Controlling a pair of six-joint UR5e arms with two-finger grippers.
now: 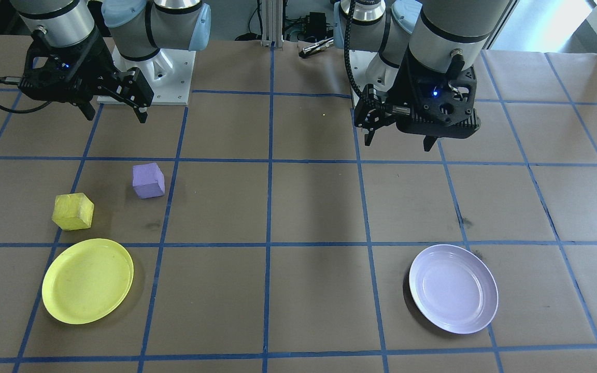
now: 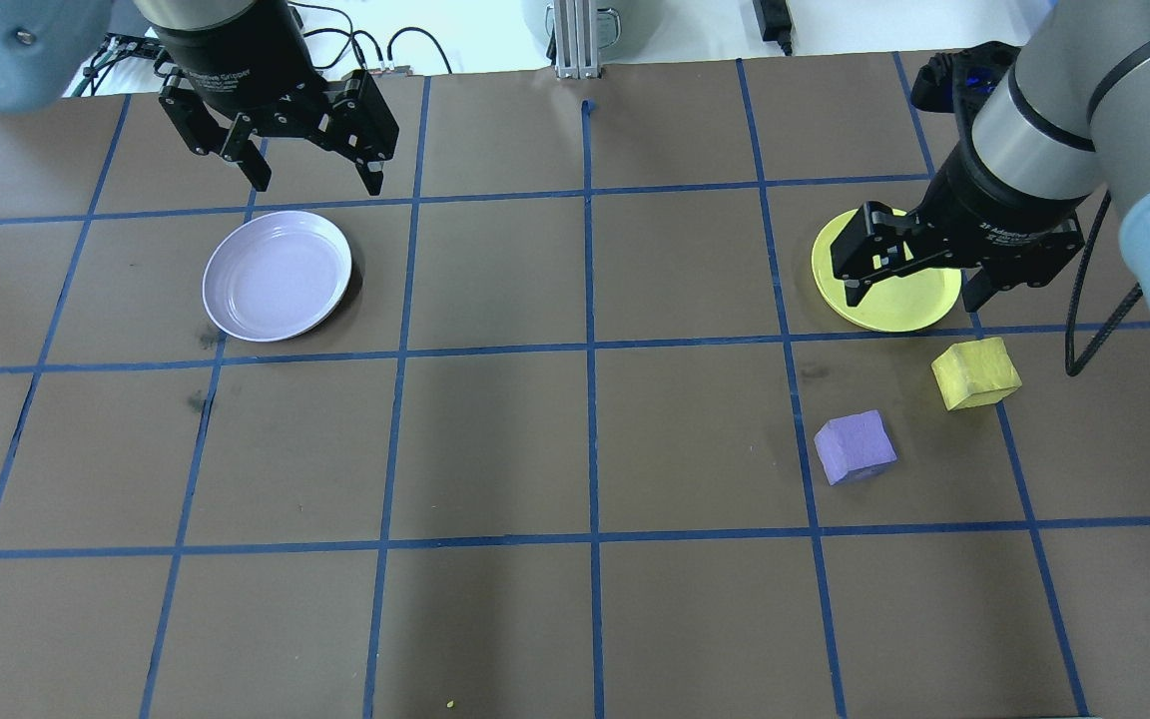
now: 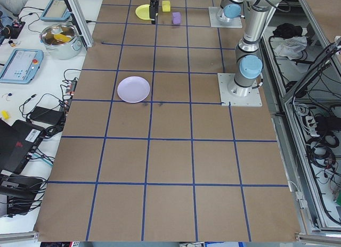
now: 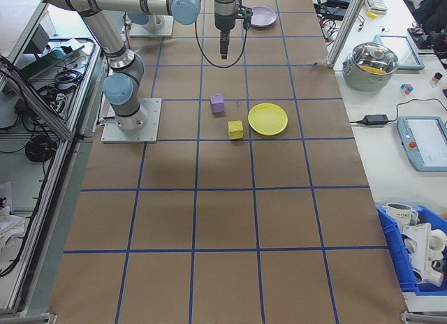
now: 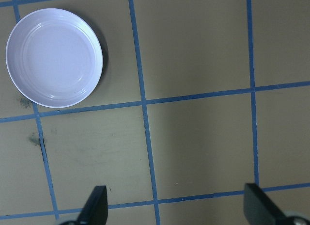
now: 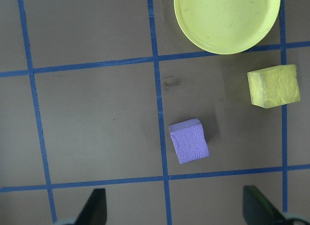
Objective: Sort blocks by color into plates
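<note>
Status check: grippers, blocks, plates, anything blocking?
Left gripper and right gripper open, empty, raised. Yellow block and purple block on table beside yellow plate; lavender plate empty. Nothing blocking.

Brown counter [image 2: 495, 439] with blue tape grid [image 2: 592, 340]; steel pot [image 4: 376, 64], tablets [image 4: 423, 141], blue bin [image 4: 419, 258] alongside.

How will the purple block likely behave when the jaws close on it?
The purple block looks rough and foam-like, so it probably grips without slipping and gives slightly. Its flat faces suggest it won't roll. It seems light for its size.
</note>
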